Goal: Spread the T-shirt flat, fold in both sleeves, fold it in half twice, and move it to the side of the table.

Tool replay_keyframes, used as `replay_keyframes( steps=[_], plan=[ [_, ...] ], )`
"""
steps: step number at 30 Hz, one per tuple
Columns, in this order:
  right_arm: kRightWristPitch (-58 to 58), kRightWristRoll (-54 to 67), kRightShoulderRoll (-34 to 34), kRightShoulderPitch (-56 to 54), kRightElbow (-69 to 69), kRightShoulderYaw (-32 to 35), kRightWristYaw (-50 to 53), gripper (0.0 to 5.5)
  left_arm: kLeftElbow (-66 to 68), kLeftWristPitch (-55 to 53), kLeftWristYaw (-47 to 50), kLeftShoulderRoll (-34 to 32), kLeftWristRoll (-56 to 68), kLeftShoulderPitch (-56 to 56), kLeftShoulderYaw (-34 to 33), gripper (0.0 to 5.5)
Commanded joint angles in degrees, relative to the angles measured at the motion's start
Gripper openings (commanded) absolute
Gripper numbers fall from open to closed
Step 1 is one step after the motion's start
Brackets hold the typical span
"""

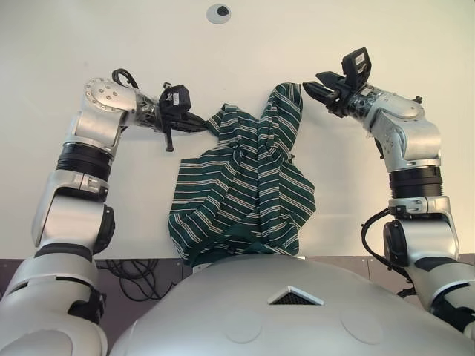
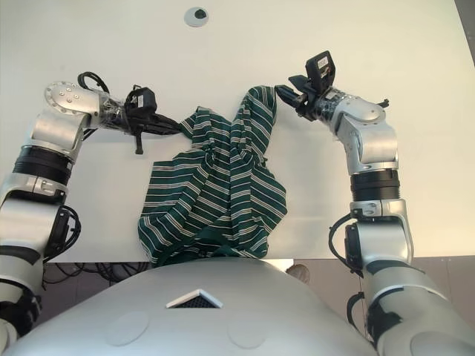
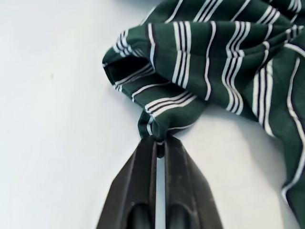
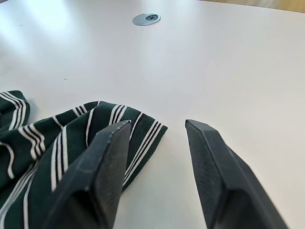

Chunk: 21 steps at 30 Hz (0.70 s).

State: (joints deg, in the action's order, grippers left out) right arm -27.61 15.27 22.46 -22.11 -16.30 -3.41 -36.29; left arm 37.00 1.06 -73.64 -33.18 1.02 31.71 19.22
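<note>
Bright, diffuse light falls evenly on the white table [image 1: 386, 44], so shadows are faint and soft-edged. A pale grey one lies under the folds of the T-shirt [image 3: 214, 52] beside the left gripper [image 3: 159, 141]. In the right wrist view a broad, mild sheen spreads over the far part of the table, without hard glare.

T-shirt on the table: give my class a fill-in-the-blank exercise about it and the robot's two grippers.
1. The T-shirt lies crumpled on the table and is dark green with ____ stripes.
2. The left gripper has its jaws ____ on a fold of the T-shirt.
3. The right gripper, beside the T-shirt's far corner, has its jaws ____.
Missing words: white; shut; open.
</note>
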Motion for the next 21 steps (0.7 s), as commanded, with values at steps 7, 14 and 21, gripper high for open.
replay_keyframes(
  steps=[7, 14, 21],
  plan=[
    [-0.41, -0.73, -2.29, 0.59, 1.13, -0.44, 0.38, 2.10, 13.22, 20.22, 24.62, 1.63, -15.12, 8.07, 1.64, 0.04],
    [-0.44, 0.24, -3.11, 2.66, 2.64, 0.35, 0.85, 2.10, 15.70, 33.20, 62.16, -4.35, -40.54, 10.03, 9.17, 0.04],
    [-0.97, 2.60, -9.00, -1.73, 2.39, -0.50, -0.08, 1.94, 20.63, 37.63, 67.42, -0.54, -42.09, 11.80, 10.73, 0.00]
  ],
)
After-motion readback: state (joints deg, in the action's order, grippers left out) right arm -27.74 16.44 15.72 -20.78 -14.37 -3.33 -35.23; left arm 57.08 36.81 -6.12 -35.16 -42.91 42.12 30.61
